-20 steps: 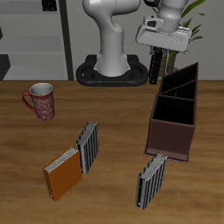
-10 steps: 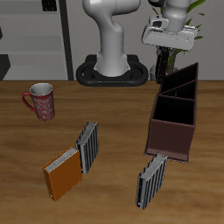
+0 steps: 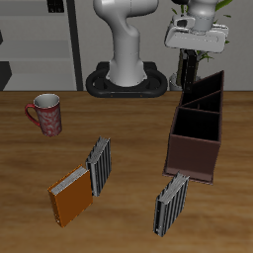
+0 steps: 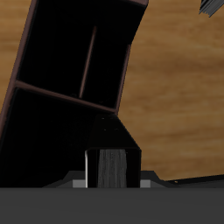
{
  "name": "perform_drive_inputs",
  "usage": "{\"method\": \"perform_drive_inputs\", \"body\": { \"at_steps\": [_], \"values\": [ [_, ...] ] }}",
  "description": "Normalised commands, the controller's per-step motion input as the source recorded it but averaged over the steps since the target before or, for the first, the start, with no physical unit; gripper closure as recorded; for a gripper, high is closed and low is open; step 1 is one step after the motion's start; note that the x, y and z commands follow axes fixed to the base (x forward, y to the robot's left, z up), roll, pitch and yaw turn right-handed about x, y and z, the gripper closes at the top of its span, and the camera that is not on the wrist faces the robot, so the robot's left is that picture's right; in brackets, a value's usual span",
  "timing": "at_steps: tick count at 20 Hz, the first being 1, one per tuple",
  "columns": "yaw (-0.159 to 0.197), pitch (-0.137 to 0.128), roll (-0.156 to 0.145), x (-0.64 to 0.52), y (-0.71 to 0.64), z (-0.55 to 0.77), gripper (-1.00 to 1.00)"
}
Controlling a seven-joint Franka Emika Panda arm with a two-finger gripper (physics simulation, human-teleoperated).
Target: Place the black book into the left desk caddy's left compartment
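Note:
The black book [image 3: 183, 71] hangs upright from my gripper [image 3: 185, 57], which is shut on its top edge, above and just behind the far end of the left desk caddy [image 3: 197, 129]. That caddy is a long dark reddish-brown open box with inner dividers. In the wrist view the black book [image 4: 111, 156] shows edge-on with its pale pages between my fingers, and the caddy's dark compartments [image 4: 74, 83] lie open below it. The book is clear of the caddy's walls.
A red patterned mug [image 3: 45, 114] stands farther off across the table. An orange book [image 3: 72, 198] lies near the front edge beside a grey-striped book [image 3: 99, 165]. Another grey-striped book [image 3: 171, 205] leans at the caddy's near end. The robot's base [image 3: 125, 81] stands behind.
My gripper has lifted the black book a little higher and shifted it slightly sideways over the caddy's far end. Nothing on the table has moved.

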Motion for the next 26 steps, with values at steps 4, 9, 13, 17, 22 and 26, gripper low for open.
{"method": "perform_drive_inputs", "body": {
  "at_steps": [4,9,13,17,22,26],
  "values": [
    [-0.003,0.018,0.029,0.12,0.22,0.00,1.00],
    [0.003,0.023,0.049,0.00,0.27,-0.07,1.00],
    [0.004,0.018,0.049,-0.04,0.24,-0.04,1.00],
    [0.008,0.009,0.031,0.00,0.14,0.00,1.00],
    [-0.001,0.002,0.017,0.06,0.14,0.02,1.00],
    [-0.016,0.012,-0.020,0.16,-0.01,-0.01,1.00]
  ]
}}
